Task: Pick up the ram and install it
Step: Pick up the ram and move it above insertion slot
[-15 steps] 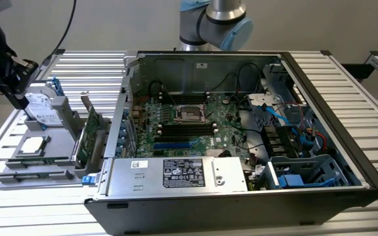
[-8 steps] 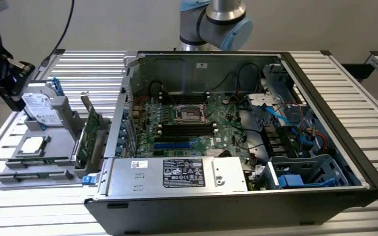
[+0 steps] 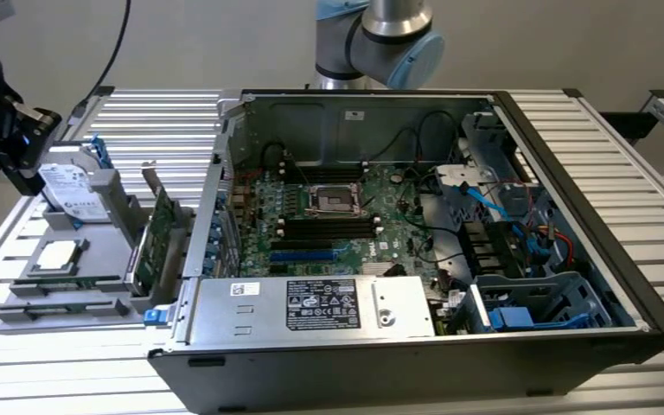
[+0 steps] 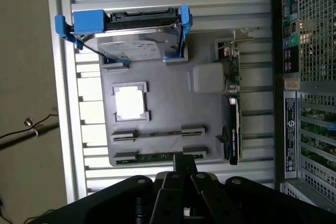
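The ram (image 4: pixel 156 157) is a thin green stick lying in the outermost holder of the grey parts tray (image 4: pixel 168 103), just past my fingertips in the wrist view. My gripper (image 4: pixel 184 162) hovers above that end of the tray, shut, with nothing between its fingers. In the exterior view the gripper (image 3: pixel 18 177) hangs high over the tray (image 3: pixel 32 307) at the exterior view's left. The open computer case (image 3: pixel 424 216) lies beside the tray, with its black memory slots (image 3: pixel 329 229) below the processor socket.
On the tray also sit a hard drive in a blue caddy (image 4: pixel 134 38), a processor (image 4: pixel 129 102) and a green expansion card (image 4: pixel 233 103) standing on edge next to the case. The case's power supply (image 3: pixel 309 304) and blue drive cage (image 3: pixel 539 303) line its near side.
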You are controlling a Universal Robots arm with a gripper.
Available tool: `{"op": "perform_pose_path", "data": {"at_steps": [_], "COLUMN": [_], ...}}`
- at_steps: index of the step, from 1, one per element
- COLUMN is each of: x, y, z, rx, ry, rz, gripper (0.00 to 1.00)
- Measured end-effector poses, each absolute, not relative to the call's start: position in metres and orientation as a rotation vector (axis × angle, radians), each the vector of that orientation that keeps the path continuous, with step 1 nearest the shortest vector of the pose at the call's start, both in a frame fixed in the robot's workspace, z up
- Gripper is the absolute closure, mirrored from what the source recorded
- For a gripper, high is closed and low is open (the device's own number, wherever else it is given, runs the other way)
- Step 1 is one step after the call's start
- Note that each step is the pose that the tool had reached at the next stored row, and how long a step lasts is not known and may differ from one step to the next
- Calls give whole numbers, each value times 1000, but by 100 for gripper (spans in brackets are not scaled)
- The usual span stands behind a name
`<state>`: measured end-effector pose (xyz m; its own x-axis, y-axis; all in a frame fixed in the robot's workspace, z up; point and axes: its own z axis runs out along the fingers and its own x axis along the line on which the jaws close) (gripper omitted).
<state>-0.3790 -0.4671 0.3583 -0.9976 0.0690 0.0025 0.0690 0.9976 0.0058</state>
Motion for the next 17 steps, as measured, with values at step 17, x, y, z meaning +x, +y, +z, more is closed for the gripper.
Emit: {"op": "perform_pose_path", "data": {"at_steps": [17], "x": [-383], "y": [-468], "z": [357], "rx": [138], "ry": [-3136], "rz": [-8], "gripper": [89]}}
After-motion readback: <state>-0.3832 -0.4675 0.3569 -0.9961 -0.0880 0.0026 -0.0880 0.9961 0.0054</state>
